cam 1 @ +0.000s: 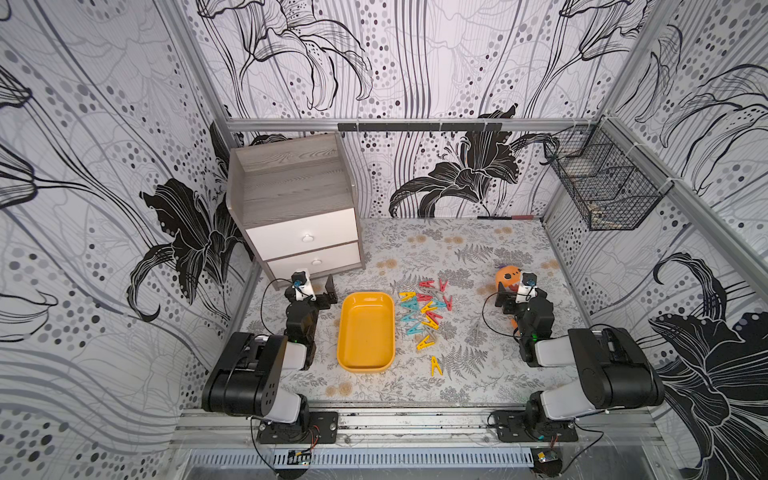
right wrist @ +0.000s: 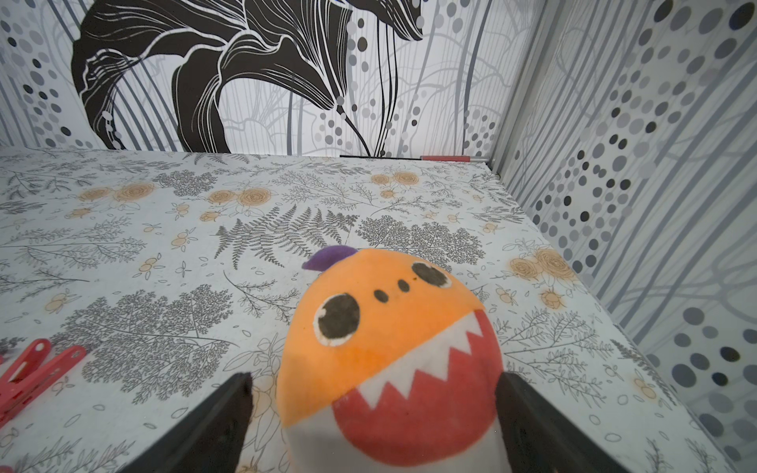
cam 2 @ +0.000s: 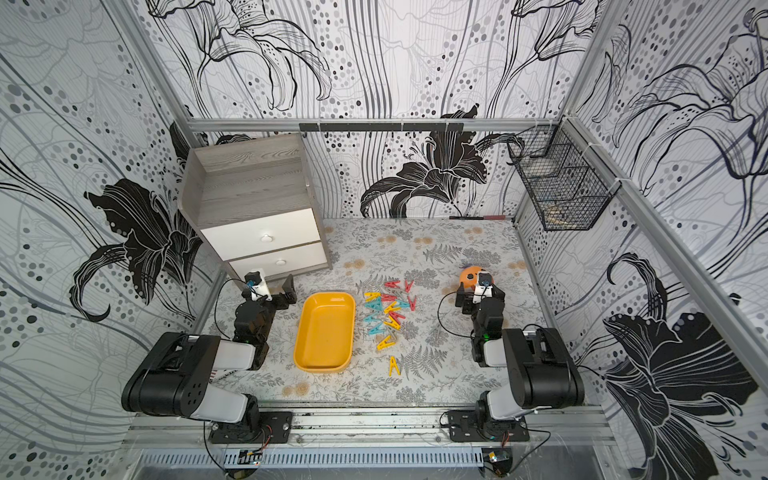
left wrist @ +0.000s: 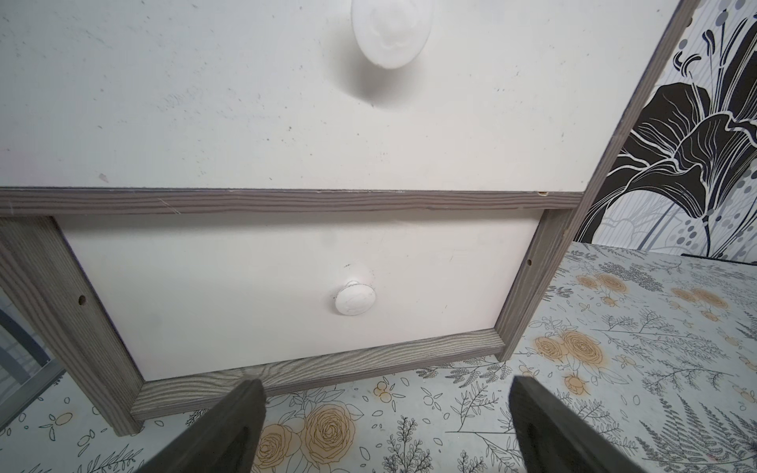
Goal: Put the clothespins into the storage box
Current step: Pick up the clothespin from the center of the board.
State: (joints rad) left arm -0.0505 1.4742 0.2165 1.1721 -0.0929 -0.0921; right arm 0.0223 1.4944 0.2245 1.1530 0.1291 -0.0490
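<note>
Box (cam 1: 365, 332): on the counter (cam 1: 478, 374), between the arms. Long axis runs from the near edge toward the back wall. You see only its bare yellow floor.
Pins (cam 1: 424, 309): all on the counter, in a loose pile just beside the box on its right. They point every which way. Two yellow ones lie apart, nearer the arm bases.
Left tool (left wrist: 385, 389): spread, pinching nothing, facing the cabinet (left wrist: 286, 123).
Right tool (right wrist: 372, 381): spread, astride an orange toy (right wrist: 368, 327). Whether it touches the toy, you cannot tell.

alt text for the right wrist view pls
A round orange plush toy with black eyes and a red, white-toothed mouth lies on the floral-print table, framed by the open right tool. A red plastic clothespin pokes in at one edge; patterned walls stand behind.
</note>
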